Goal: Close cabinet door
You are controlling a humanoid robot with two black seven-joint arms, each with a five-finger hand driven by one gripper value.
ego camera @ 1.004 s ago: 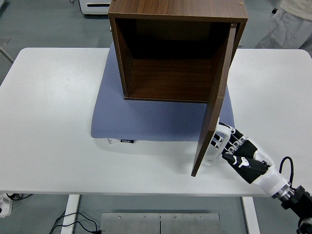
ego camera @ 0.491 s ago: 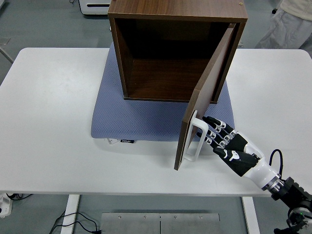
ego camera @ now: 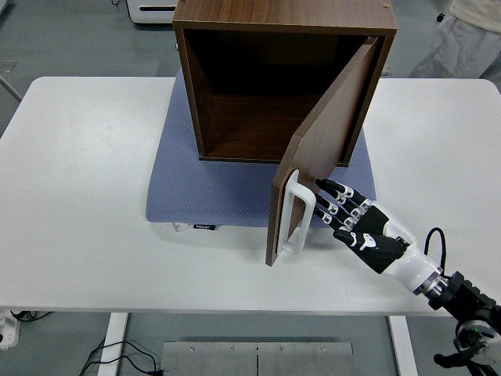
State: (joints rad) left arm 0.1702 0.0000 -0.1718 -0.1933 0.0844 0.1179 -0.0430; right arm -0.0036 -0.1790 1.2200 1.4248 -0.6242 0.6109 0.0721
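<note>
A dark brown wooden cabinet (ego camera: 266, 47) stands at the back of the table with its front open and its inside empty. Its door (ego camera: 329, 133) is hinged on the right and swung about halfway across the opening, with a white handle (ego camera: 296, 213) on its outer face near the free edge. My right hand (ego camera: 352, 219) reaches in from the lower right. Its fingers (ego camera: 333, 196) are stretched out flat and rest against the door's outer face just right of the handle, holding nothing. The left arm does not show.
The cabinet sits on a blue-grey mat (ego camera: 227, 188) laid over the white table (ego camera: 78, 196). A person (ego camera: 462, 39) in light clothes stands at the top right corner, beyond the table.
The door has swung leftward, from sticking nearly straight out to about halfway shut. My right hand has followed it up and to the left, with fingers now straightened against its outer face.
</note>
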